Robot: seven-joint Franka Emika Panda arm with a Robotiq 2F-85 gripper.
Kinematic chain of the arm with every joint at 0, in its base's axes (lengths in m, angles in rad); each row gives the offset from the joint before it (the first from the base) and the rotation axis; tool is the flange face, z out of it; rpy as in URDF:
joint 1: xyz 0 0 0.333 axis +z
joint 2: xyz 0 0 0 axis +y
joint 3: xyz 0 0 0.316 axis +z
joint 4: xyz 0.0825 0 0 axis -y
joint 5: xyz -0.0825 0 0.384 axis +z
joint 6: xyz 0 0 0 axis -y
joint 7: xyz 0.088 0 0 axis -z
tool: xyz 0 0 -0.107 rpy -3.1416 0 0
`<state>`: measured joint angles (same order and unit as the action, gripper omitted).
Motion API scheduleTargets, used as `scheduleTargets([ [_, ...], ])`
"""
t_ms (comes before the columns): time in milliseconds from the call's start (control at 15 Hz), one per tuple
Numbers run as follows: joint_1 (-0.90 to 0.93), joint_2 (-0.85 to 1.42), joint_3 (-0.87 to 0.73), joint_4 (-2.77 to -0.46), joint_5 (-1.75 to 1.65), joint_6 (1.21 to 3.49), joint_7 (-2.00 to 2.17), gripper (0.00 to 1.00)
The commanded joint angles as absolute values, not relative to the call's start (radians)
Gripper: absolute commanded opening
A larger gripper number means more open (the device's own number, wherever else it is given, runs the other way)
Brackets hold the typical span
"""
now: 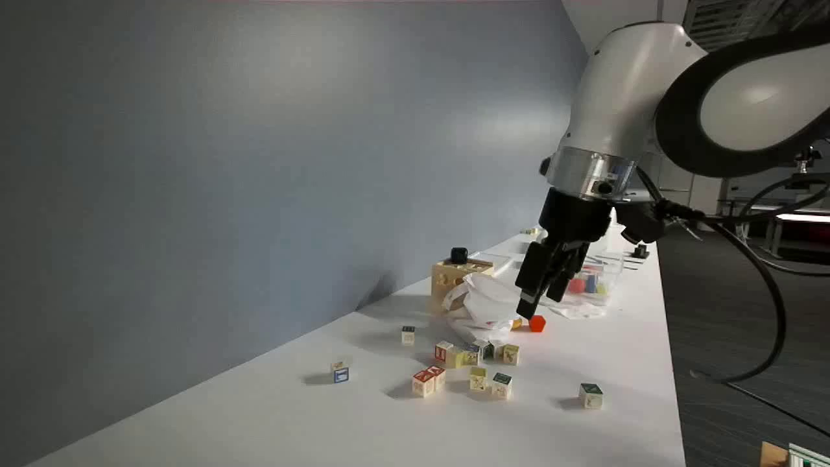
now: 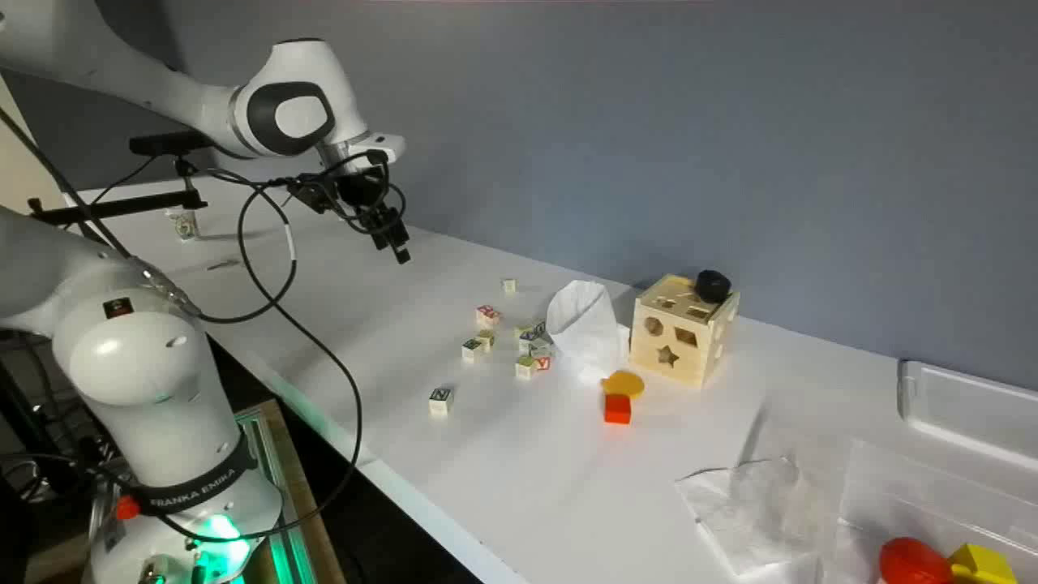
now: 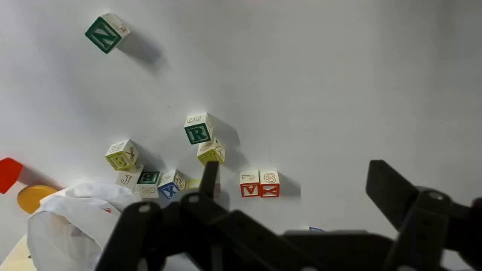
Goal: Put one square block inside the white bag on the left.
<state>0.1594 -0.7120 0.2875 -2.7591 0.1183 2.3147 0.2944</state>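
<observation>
Several small square letter blocks lie on the table. A green N block point(image 1: 591, 395) point(image 2: 440, 401) point(image 3: 105, 34) lies apart from the rest. A green R block point(image 3: 198, 130) and a yellow block point(image 3: 211, 151) lie close together. Two red blocks, A point(image 3: 250, 183) and Y point(image 3: 269, 184), lie side by side. A blue-edged block point(image 1: 340, 371) is mostly hidden in the wrist view. The white bag point(image 1: 489, 301) point(image 2: 582, 320) point(image 3: 71, 214) stands beside the block cluster, its mouth showing in the wrist view. My gripper point(image 1: 540, 303) point(image 2: 403, 255) point(image 3: 294, 165) is open and empty, above the table.
A wooden shape box point(image 1: 447, 282) point(image 2: 665, 341) with a black piece point(image 2: 713, 285) on top stands beside the bag. Red point(image 2: 617, 408) and orange point(image 2: 624, 383) pieces lie near it. A flat white bag point(image 2: 754, 503) and a clear container point(image 2: 908, 478) lie farther along. A wall runs behind.
</observation>
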Motion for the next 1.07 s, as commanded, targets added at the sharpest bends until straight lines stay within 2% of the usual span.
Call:
scheduleTargets([
  [0,0.167,-0.711,0.279,-2.757,0.111,2.312,0.299,1.0],
  [400,0.167,-0.711,0.279,-2.757,0.111,2.312,0.299,1.0],
  [600,0.136,-0.643,0.274,-2.758,0.04,2.377,0.241,1.0],
  [1000,0.182,-0.473,0.097,-2.759,0.077,2.618,-0.033,1.0],
])
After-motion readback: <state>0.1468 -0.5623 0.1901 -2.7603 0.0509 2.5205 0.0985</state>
